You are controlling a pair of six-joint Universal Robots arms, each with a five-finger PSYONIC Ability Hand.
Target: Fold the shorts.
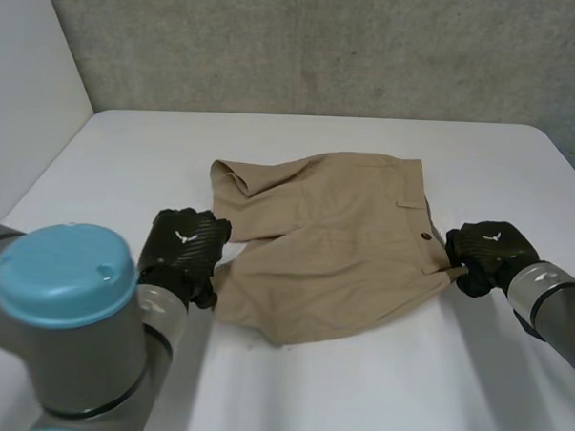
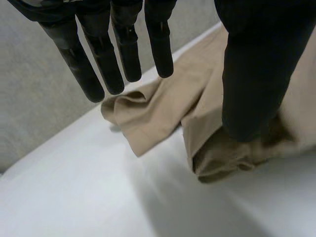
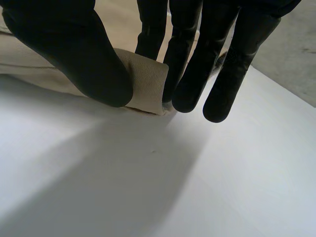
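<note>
Joint of the left arm [image 1: 69, 311], grey under its light-blue cap, sits closest to you at the lower left of the head view. Just beyond it, left of centre, you find the left hand [image 1: 183, 249] at the hem of the nearer leg of the shorts [image 1: 334, 246]. In that hand's wrist view the fingers [image 2: 123, 54] are straight and spread, clear above the cloth, while the thumb [image 2: 252, 74] comes down onto the bunched hem. Nothing is pinched there, so read this hand as apart.

At the right of the frame, the right hand [image 1: 486, 251] meets the near corner of the waistband. Its wrist view shows you the fingertips [image 3: 190, 98] and the opposing thumb closed on that folded corner from either side, clamped on the shorts low over the bench [image 1: 356, 390].

You see the tan shorts lying spread in the middle of the frame, waistband toward the right and legs toward the left. A dark button [image 1: 425, 237] shows near the waistband. The farther leg has its hem turned over at the garment's upper left. Behind the bench's far edge stands a grey concrete wall [image 1: 324, 45].
</note>
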